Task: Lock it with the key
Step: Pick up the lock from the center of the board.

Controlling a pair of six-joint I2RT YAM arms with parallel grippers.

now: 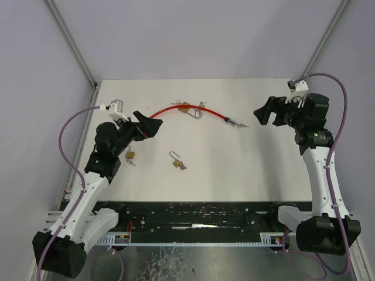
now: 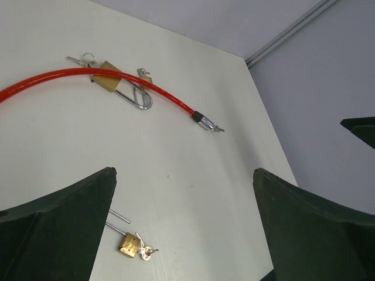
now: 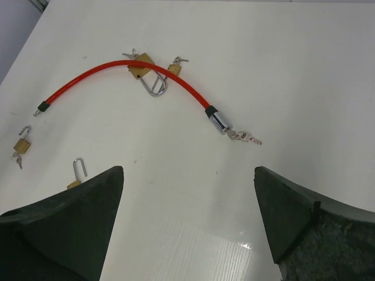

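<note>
The white table (image 1: 234, 175) carries everything. The left gripper (image 1: 148, 124) and right gripper (image 1: 263, 112) hang over it, fingers spread wide, holding nothing. Between them lies the red cable (image 1: 170, 109), a brass padlock (image 1: 185, 107) touching its middle. Nearer the arms, a small padlock (image 1: 176, 163) lies with its shackle open and the key (image 1: 183, 167) at its body

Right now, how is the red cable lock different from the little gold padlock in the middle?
The red cable lock is long and lies in a curve; the gold padlock is small and boxy. The cable lock is red with a silver end; the padlock is brass-coloured with a metal hoop. Both are open, with keys attached.
</note>
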